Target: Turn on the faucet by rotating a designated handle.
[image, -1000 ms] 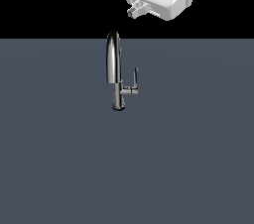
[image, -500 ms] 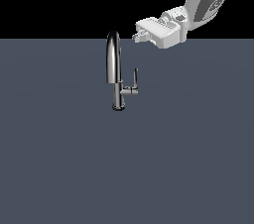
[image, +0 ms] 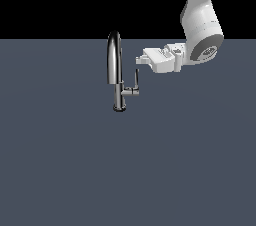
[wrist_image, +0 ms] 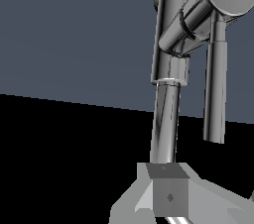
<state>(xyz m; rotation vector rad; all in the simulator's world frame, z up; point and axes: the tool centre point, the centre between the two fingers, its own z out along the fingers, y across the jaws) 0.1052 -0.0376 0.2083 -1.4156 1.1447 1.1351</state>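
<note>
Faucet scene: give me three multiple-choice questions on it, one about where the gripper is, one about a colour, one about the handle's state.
1. In the exterior view, the gripper is
A. at the faucet's right, level with the spout
B. down at the faucet's base
C. far to the faucet's left

2. The faucet is
A. matte red
B. shiny chrome
C. white plastic

3. The handle stands
A. snapped off, lying on the surface
B. clamped between the fingers
C. upright, free of the gripper

Answers:
1 A: the gripper's tip sits just above the handle on the exterior view's right.
2 B: the spout and column show mirror-like highlights.
3 C: the lever points up from its stub, with a gap to the gripper.
</note>
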